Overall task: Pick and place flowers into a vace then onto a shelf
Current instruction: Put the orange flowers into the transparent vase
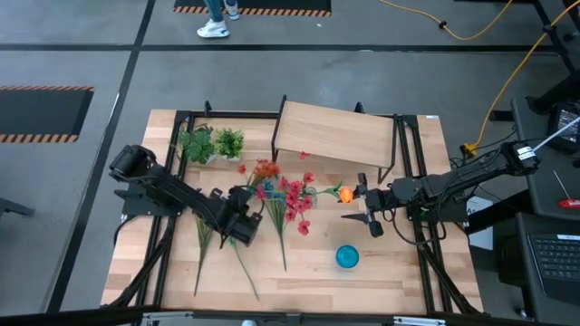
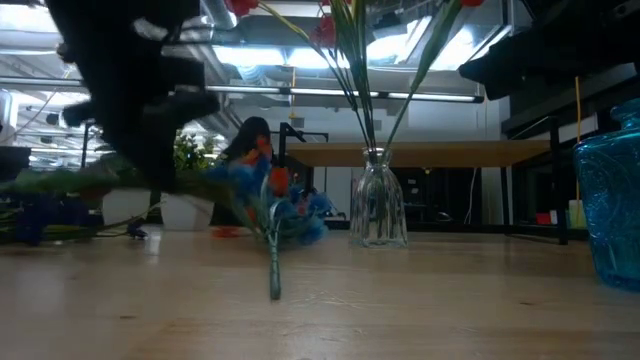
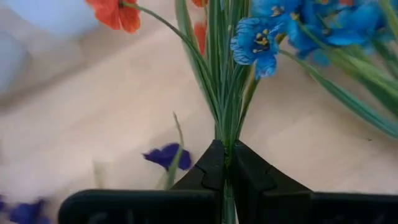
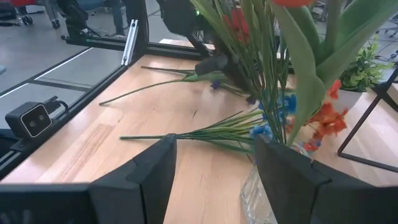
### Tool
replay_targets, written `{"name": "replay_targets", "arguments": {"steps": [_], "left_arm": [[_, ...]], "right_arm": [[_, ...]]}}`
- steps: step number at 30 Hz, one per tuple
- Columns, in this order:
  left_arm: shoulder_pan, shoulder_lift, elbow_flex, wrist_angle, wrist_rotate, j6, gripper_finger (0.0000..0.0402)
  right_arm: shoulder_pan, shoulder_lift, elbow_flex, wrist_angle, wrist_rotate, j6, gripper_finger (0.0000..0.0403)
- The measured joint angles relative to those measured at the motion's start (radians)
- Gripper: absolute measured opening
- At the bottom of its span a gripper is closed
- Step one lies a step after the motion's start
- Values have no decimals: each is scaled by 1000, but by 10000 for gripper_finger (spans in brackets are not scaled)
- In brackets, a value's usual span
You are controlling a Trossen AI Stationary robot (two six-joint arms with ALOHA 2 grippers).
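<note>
My left gripper (image 1: 242,226) is left of the table's middle, shut on the green stems of a flower bunch (image 3: 224,81) with blue and orange blossoms. A clear glass vase (image 2: 378,205) stands on the table holding red flowers (image 1: 294,201) on long stems. My right gripper (image 1: 362,208) hangs open to the right of the vase; its fingers (image 4: 155,168) are well above the table, clear of the vase. Another blue and orange bunch (image 4: 205,134) lies flat on the table. The shelf (image 1: 335,136) stands at the far edge. My left gripper pinches the bunch's gathered stems (image 3: 225,146) between its two fingers, below the blossoms. The fingers slant down and lie across the stems. Blue and orange blossoms fan out beyond the fingertips. I cannot tell whether the bunch is clear of the table.
Two small potted plants (image 1: 213,143) stand at the far left beside the shelf. A blue glass (image 1: 347,257) stands near the right front. Loose stems (image 1: 201,254) lie toward the near left, a purple blossom (image 3: 165,155) under my left gripper. A person's feet (image 1: 216,25) show beyond the table.
</note>
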Motion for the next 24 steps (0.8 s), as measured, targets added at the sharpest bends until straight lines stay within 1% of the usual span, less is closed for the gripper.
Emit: {"name": "replay_targets", "arguments": {"steps": [2, 7, 9, 12, 15, 19, 24], "left_arm": [[0, -8, 38, -70, -19, 19, 6], [0, -12, 129, -254, -45, 9, 6], [0, -12, 151, -282, -45, 17, 6], [0, -12, 169, -297, -31, 67, 6], [-2, -13, 192, -356, -26, 72, 6], [-18, -13, 221, -507, -28, -17, 6], [-73, -13, 236, -632, -43, -145, 7]], "right_arm": [[0, 0, 0, 0, 0, 0, 218], [0, 0, 0, 0, 0, 0, 218], [0, 0, 0, 0, 0, 0, 218], [0, 0, 0, 0, 0, -1, 218], [0, 0, 0, 0, 0, -1, 218], [0, 0, 0, 0, 0, -1, 218], [0, 0, 0, 0, 0, -1, 218]]}}
